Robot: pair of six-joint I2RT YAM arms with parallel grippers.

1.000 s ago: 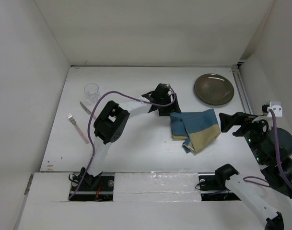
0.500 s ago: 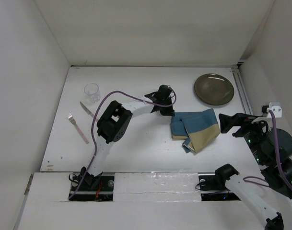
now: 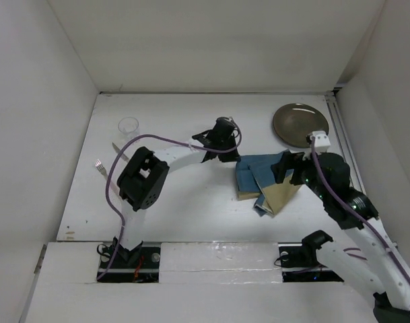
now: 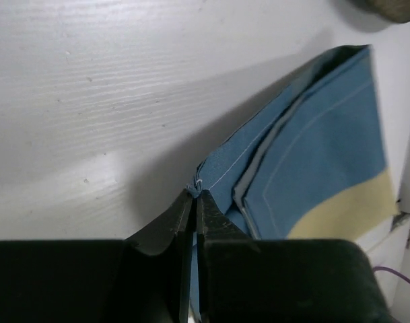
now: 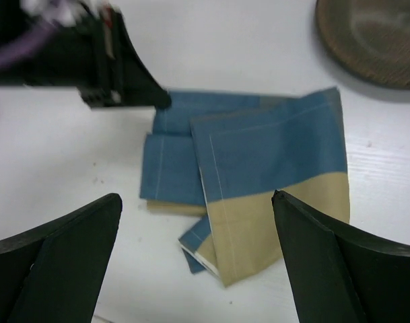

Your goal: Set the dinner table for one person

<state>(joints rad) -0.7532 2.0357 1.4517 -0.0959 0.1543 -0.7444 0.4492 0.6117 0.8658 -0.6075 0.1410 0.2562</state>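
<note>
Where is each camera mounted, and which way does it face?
Top: above and behind, looking down on the table; left arm and right arm show.
Left wrist: looks along the left gripper, shut on the cloth.
Right wrist: looks down on the cloth through the open right gripper.
All share the cloth; top and right wrist, the plate.

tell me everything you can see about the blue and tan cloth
The cloth is a soft woven mat, blue with a tan band at one end and pale stitching along its hems. It lies folded over itself in uneven layers on the white tabletop, right of centre, near the dark plate but apart from it. The left gripper is shut on its far left corner. The right gripper hangs open above it, not touching.
</note>
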